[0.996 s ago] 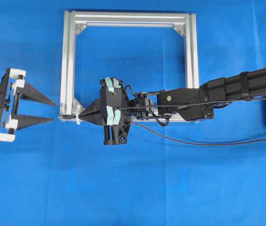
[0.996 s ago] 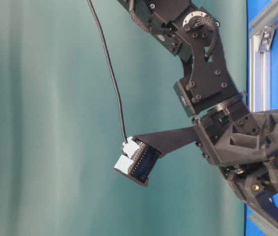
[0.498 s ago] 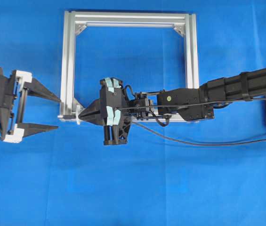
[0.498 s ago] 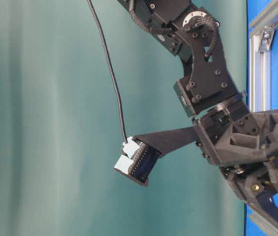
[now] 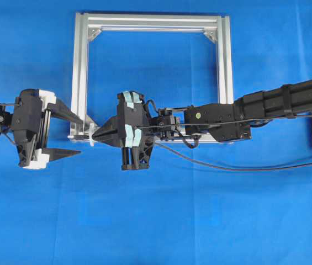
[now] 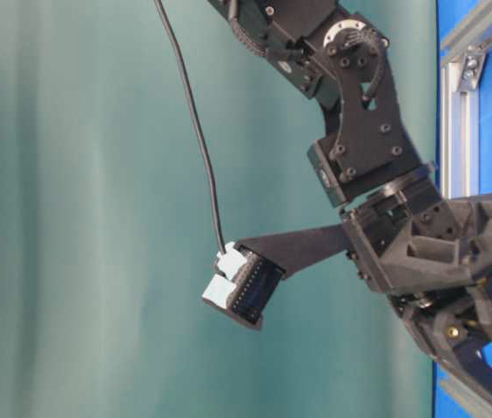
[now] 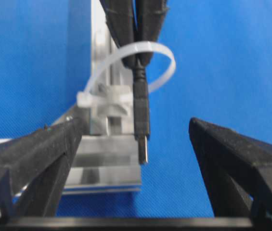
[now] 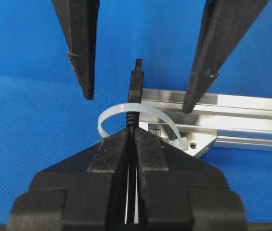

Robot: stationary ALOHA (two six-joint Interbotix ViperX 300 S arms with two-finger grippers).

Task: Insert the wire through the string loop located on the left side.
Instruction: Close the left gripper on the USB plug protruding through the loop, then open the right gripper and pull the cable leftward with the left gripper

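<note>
The wire's [image 5: 227, 165] black plug [image 8: 135, 84] with its silvery tip [image 7: 144, 150] pokes through the white string loop [image 8: 110, 113] at the silver frame's [image 5: 81, 72] lower left corner. My right gripper [image 8: 131, 131] is shut on the wire just behind the loop [image 7: 161, 54]. In the overhead view it [image 5: 96, 136] points left at the loop [image 5: 91, 136]. My left gripper [image 5: 80, 135] stands wide open facing it, its fingers [image 7: 54, 149] on either side of the plug without touching it. From the right wrist view, the left gripper's [image 8: 138, 102] fingers [image 8: 84, 53] flank the plug tip.
The frame's bottom bar [image 8: 241, 113] runs off to the right behind the loop. The right arm [image 5: 255, 110] lies across the frame's lower part. The wire trails right over the blue cloth. The table-level view shows mostly the right arm [image 6: 376, 139].
My left gripper has moved right towards the loop and opened wider, so its fingers now sit either side of the plug. The right gripper and wire have not moved.
</note>
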